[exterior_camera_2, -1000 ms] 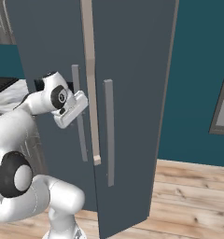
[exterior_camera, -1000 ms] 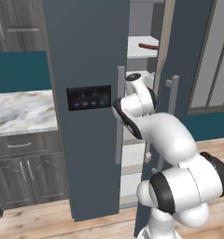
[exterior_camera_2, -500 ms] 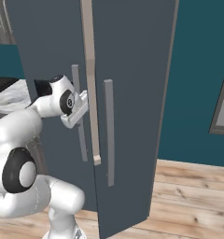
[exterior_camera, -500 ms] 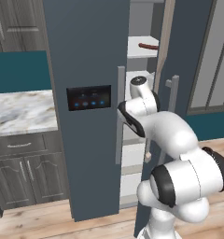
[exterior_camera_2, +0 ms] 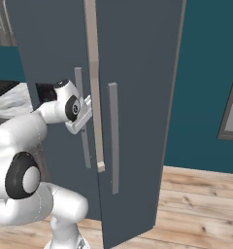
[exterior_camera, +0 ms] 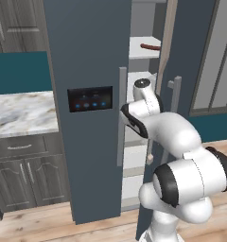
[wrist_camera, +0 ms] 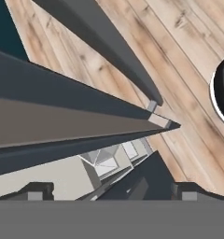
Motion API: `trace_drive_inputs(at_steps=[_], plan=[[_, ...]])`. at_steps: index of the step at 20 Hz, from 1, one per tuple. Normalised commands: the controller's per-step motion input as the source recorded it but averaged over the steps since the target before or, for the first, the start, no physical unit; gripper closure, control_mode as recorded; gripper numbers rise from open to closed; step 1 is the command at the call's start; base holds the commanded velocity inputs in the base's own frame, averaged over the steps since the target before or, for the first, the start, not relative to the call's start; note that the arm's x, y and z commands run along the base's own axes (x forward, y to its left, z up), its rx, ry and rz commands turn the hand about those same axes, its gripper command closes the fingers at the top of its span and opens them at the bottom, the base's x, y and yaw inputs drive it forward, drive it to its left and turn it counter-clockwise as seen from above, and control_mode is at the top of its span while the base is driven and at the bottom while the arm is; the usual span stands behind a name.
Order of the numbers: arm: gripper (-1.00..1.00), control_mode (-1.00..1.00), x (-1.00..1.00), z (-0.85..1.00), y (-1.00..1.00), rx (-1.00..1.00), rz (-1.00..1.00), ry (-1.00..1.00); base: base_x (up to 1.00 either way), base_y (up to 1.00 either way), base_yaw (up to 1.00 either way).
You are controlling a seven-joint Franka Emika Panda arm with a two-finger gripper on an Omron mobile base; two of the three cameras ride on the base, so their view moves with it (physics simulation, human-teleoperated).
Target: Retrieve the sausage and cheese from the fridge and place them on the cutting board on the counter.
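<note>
Left base view: we look from behind the arm's left, forward and slightly down, close on the fridge (exterior_camera: 89, 71), seeing into the gap behind its ajar right door, with the counter (exterior_camera: 21, 112) at left. Right base view: we look from behind the arm's right at the same fridge (exterior_camera_2: 138, 73), facing the outer door fronts and handles; both views share the doors and the arm. Hand view: we look steeply down along a door edge (wrist_camera: 72, 123) to the wooden floor (wrist_camera: 179, 60), very near.

We see our glossy white arm (exterior_camera: 181, 142), bulbous rounded links, dark joint bands, round grey wrist cap
</note>
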Motion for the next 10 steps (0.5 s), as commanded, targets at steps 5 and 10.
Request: trace_drive_inputs(at_steps=[5,10], plan=[[-1.00,-1.00,0.19,0.00,0.00,0.06,-0.06,0.00,0.00,0.00,0.00],[-1.00,-1.00,0.00,-0.01,-0.17,0.02,-0.10,0.00,0.00,0.00,0.00]])
